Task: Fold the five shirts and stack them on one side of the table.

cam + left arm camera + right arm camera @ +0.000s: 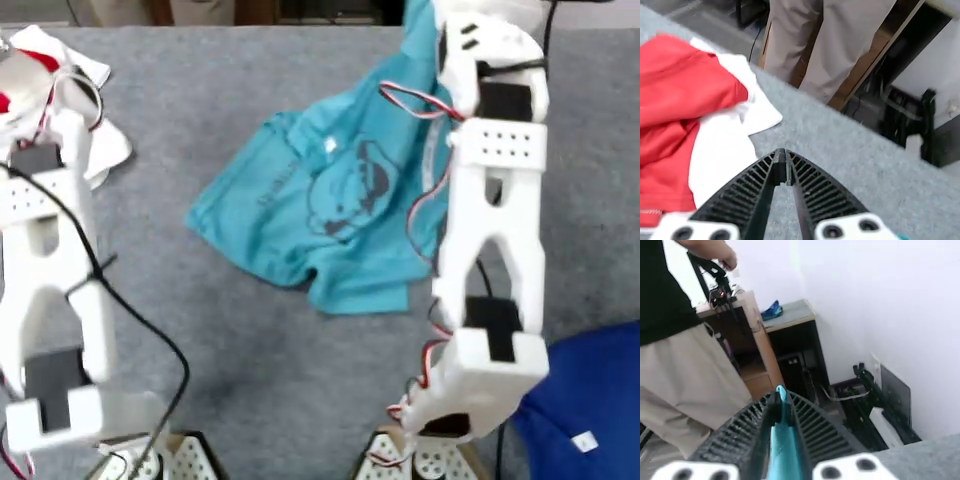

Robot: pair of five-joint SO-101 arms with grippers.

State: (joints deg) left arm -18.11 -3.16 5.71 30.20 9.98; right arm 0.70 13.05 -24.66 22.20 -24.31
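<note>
A teal shirt is lying crumpled at the centre of a grey table, one edge rising toward 1 o'clock. The right gripper is pinching that edge, jaws clamped on the cloth. The left gripper is hanging at 10 o'clock beside a red shirt and a white shirt, jaws pressed together on nothing. A blue shirt is sitting at 5 o'clock. Folding well likely means carrying the held edge low toward 7 o'clock and laying it flat without dragging the rest.

Grey table: teal shirt mid-surface, white shirt under red shirt far left, blue shirt near right.
</note>
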